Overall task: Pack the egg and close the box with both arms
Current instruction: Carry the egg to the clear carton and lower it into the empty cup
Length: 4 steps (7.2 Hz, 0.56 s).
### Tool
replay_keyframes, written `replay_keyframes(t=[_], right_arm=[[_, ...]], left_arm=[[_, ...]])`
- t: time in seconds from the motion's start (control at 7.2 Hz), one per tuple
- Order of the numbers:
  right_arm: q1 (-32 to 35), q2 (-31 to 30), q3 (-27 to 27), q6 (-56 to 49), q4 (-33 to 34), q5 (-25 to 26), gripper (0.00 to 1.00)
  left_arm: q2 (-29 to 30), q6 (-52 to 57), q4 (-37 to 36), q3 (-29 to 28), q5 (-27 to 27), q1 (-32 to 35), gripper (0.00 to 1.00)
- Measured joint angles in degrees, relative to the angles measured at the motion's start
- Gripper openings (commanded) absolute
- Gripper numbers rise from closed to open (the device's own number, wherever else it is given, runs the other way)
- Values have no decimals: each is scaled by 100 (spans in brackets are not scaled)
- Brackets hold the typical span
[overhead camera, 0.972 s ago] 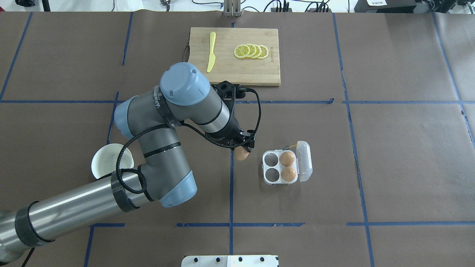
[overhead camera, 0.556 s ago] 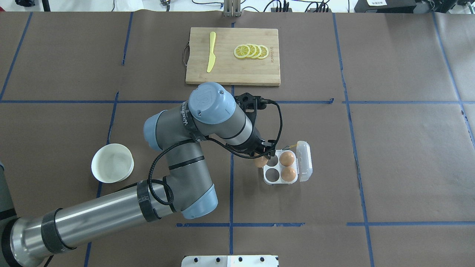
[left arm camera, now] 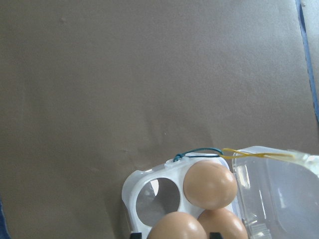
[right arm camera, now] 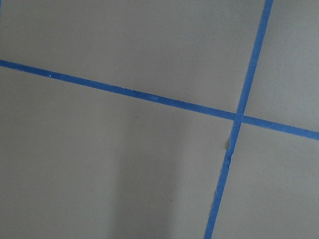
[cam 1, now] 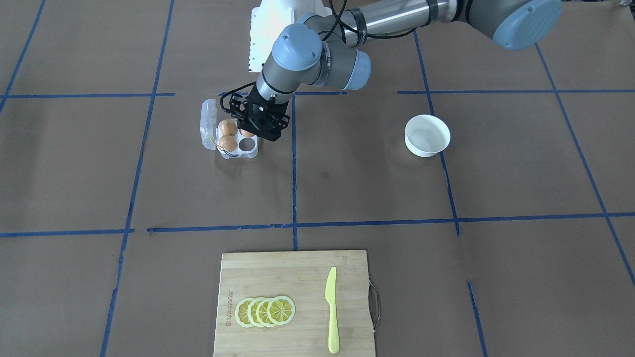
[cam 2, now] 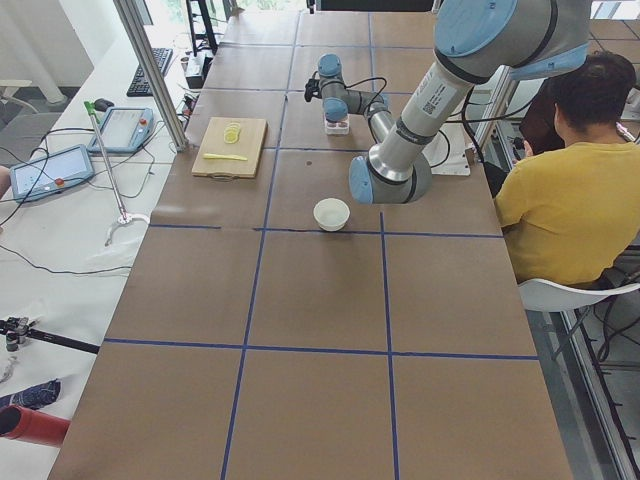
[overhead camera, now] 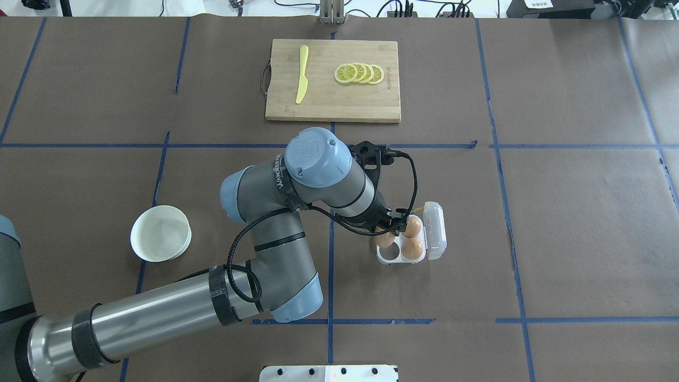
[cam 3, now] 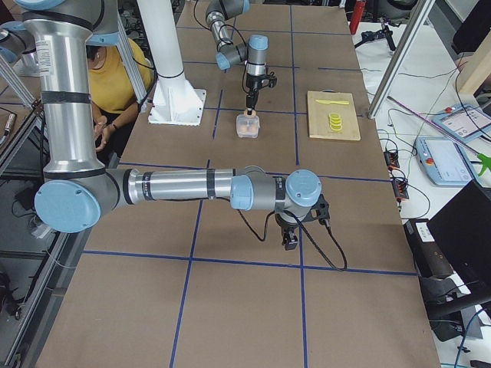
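Got my black two-finger left gripper (overhead camera: 389,229) pinched snug around the small smooth orange-brown egg (overhead camera: 385,240), just above an empty cell of the clear plastic four-cell carton (overhead camera: 435,236); it's probably light, slick and crackable, so I'd squeeze its middle gently, and the right gripper's (cam 3: 291,242) empty, though I can't tell if it's open or closed.

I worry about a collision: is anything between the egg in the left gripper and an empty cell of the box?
Nothing visible. The left gripper holds the egg just over the box, whose lid lies open to the side; one empty cell shows clear. The spot under the egg is hidden.
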<state>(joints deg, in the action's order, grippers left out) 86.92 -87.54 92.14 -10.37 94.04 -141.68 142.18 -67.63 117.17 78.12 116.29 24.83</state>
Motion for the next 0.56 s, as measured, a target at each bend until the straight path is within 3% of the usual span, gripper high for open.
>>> replay_keyframes(t=[0.14,0.28,0.42,0.56], right_arm=[[0,-3,1,0,0,0,100],[0,-9,1,2,0,0,100],[0,-13,6,3,0,0,100],[0,-18,16,3,0,0,100]], left_arm=[[8,-70,4,0,0,-26,62],[14,-151,10,0,0,-42,81],[17,-187,25,-7,-25,-53,96],[19,-201,43,-11,-118,-83,99]])
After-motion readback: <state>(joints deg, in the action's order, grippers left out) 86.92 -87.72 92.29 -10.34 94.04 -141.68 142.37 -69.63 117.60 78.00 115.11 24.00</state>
